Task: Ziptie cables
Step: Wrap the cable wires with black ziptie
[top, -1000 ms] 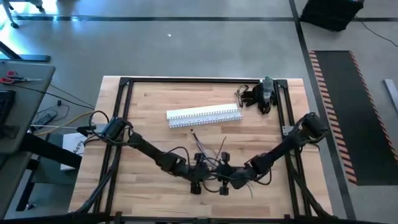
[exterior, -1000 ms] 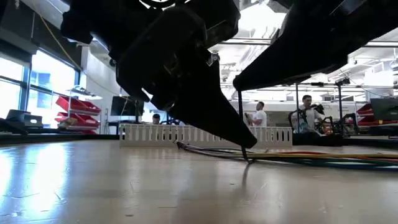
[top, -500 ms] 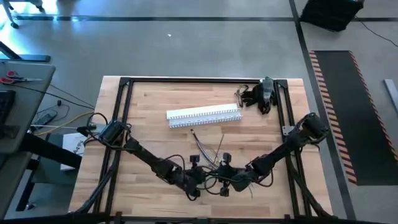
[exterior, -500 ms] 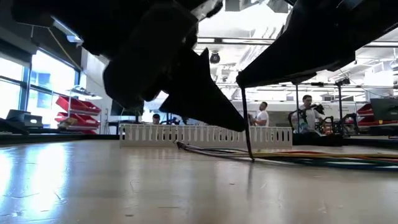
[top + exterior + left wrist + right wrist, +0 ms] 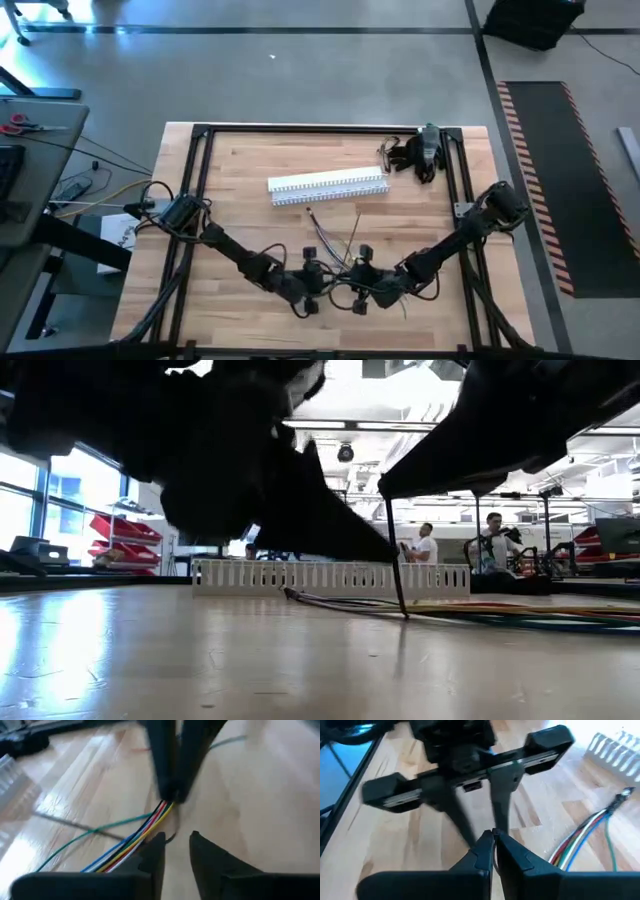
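The cables, a bunch of thin coloured wires, lie on the wooden table near its front middle and run toward the far side. My right gripper is shut on the end of a thin dark zip tie. My left gripper faces it from the table's left. It is open, with its fingers a short way from the bundle and touching nothing. In the low view a thin dark strip slants down from the grippers, its lower tip on the table. My right gripper pinches the zip tie between its two shut fingers. The fingers come from above, slanting gently down toward the left. The wire bundle trails slack along the table.
A long white slotted channel lies across the far middle of the table. Dark tools sit at the far right corner, by the black frame. People show in the room beyond the table in the low view.
My left gripper has risen off the table and drawn back a little toward the table's left edge, its finger tipping from pointing down at the wires to more level. My right gripper has kept its hold, and the cables have stayed in place.
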### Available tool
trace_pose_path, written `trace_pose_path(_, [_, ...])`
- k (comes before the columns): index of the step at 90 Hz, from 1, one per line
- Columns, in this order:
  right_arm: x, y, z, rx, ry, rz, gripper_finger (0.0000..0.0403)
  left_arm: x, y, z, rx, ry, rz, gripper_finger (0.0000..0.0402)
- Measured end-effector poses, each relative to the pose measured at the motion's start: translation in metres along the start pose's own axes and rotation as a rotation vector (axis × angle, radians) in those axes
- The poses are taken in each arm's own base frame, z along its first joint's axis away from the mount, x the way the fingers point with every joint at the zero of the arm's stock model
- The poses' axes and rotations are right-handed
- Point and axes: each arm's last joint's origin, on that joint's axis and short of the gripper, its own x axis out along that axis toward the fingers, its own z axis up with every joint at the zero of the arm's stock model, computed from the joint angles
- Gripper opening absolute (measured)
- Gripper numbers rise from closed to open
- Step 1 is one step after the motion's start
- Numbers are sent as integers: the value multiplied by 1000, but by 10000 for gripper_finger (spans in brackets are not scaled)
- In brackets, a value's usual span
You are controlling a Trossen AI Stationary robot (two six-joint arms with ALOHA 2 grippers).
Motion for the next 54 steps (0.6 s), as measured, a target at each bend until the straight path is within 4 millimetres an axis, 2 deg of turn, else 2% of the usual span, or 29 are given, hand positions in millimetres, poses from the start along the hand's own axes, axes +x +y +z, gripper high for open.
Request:
trace_pose_path(12, [-1, 2, 4, 42, -41, -1, 0, -1, 2, 0, -1, -34, 55, 108])
trace_pose_path(28, [-1, 2, 5, 53, -55, -1, 0, 0, 5, 1, 9, -34, 86, 108])
trace_pose_path(54, [-4, 6, 6, 70, -87, -13, 0, 0, 4, 0, 25, -35, 75, 56])
